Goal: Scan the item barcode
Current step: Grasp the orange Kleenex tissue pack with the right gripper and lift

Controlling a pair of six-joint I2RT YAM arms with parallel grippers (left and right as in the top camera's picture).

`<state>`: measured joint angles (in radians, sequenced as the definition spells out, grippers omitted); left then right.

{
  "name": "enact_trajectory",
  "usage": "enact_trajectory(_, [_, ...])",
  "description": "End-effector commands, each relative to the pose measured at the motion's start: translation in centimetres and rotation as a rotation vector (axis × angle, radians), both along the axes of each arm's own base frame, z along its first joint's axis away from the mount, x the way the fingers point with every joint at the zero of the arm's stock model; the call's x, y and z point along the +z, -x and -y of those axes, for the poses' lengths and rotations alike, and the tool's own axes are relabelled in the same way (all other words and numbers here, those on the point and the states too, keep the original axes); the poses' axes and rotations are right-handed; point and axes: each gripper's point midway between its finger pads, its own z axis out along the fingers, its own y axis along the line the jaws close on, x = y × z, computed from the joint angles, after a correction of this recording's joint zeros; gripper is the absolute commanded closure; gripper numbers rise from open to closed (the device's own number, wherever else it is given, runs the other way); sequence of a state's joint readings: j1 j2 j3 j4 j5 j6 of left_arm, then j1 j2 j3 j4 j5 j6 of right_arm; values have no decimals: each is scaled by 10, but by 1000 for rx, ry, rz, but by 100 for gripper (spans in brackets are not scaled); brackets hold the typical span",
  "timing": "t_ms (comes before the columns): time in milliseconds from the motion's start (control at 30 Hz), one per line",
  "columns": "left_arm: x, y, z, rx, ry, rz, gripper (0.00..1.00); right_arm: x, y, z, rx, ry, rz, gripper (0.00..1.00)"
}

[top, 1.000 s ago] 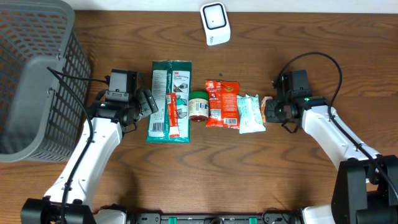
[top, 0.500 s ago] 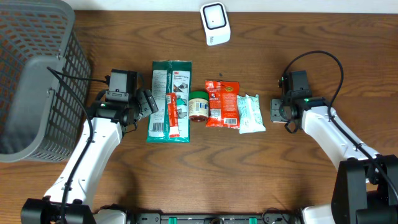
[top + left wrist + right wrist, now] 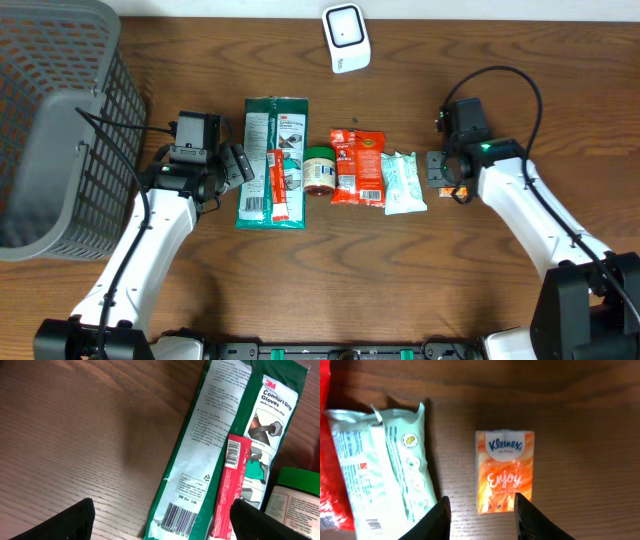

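An orange Kleenex tissue pack (image 3: pixel 505 471) lies flat on the wooden table. My right gripper (image 3: pixel 485 520) hangs over its near end, open. The jaws are above the pack and grip nothing. From overhead the right gripper (image 3: pixel 438 167) covers most of the pack, just right of the white-green wipes packet (image 3: pixel 403 182). My left gripper (image 3: pixel 162 522) stands wide open over the green gloves package (image 3: pixel 200 467). Its barcode (image 3: pixel 175 519) faces up between the fingers. A red stick packet (image 3: pixel 231 487) lies on that package. The white scanner (image 3: pixel 346 38) sits at the table's far edge.
A grey mesh basket (image 3: pixel 55 120) fills the far left. A green-lidded jar (image 3: pixel 319 170) and a red snack packet (image 3: pixel 357 167) lie in the row between the gloves and the wipes. Bare wood lies in front of the row.
My right wrist has shifted slightly back and left over the tissue pack, and its jaws have narrowed a little. The left arm and the row of items have not moved.
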<state>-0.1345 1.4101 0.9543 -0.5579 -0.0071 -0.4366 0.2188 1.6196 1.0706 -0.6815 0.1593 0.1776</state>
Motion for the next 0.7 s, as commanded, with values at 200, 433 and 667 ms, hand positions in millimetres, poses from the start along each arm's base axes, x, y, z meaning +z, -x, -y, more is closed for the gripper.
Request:
enact_trajectory(200, [8, -4, -4, 4, -20, 21, 14, -20, -7, 0, 9, 107, -3, 66])
enact_trajectory(433, [8, -4, -4, 4, -20, 21, 13, -47, -8, 7, 1, 161, -53, 64])
enact_trajectory(667, [8, -4, -4, 4, -20, 21, 14, -62, -3, 8, 4, 174, -97, 69])
